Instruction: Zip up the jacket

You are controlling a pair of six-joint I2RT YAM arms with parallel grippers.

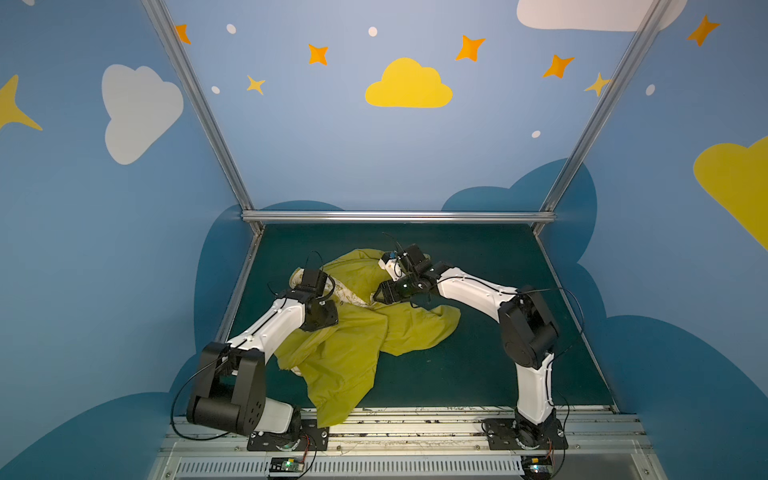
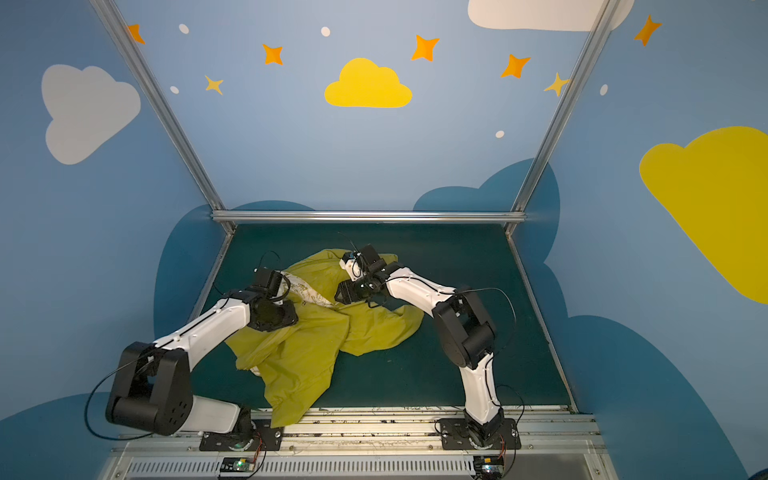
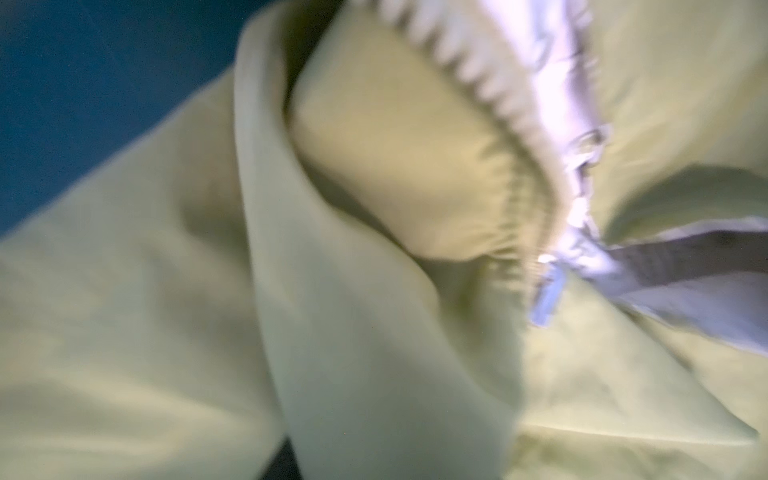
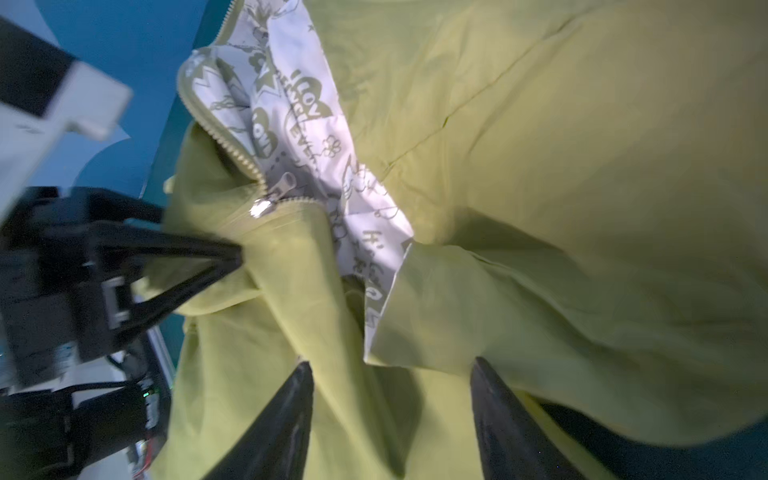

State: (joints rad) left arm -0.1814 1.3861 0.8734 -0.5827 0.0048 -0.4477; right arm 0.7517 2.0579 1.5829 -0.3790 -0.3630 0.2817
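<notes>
Finish closing the left pincer (image 4: 239, 254) on the jacket (image 4: 540, 208) beside the slider (image 4: 261, 208), pull the fabric taut; close your spread right pincer (image 4: 390, 363) on the slider.

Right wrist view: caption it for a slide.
Left gripper is closing on the jacket beside its zipper slider; right gripper hovers open.

Mustard-yellow jacket (image 1: 340, 345), cream lining (image 4: 299, 124) printed olive; dark teal table (image 1: 478, 365).
</notes>
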